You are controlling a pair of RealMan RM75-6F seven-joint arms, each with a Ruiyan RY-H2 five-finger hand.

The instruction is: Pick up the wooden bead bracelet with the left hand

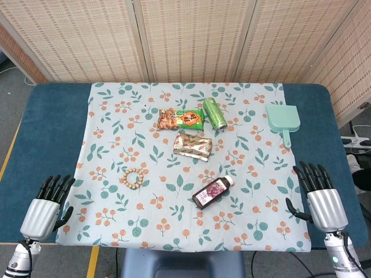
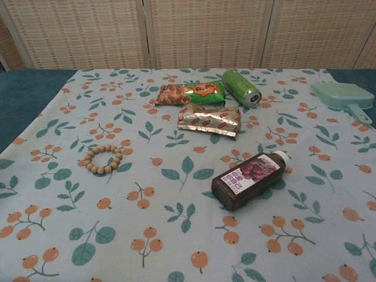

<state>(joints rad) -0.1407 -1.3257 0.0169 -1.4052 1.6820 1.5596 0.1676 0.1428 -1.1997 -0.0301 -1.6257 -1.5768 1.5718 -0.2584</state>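
We're seeing both hands in the head view only; chest view isn't showing any of the robot's body. Left hand [image 1: 46, 205]: silver-grey metallic back w/ a smooth, slightly ribbed shell, black fingers [image 1: 56, 186] looking segmented, black thumb sticking off the side. Below it a narrower light-grey wrist section is showing, w/ a dark ring and some small dark marks we can't read. Right hand [image 1: 322, 200]: same build, silver shell, black segmented fingers [image 1: 313, 174], black thumb. Its wrist is showing pale grey/white w/ a thin dark cable running alongside. No screws or labels are resolving at this res.
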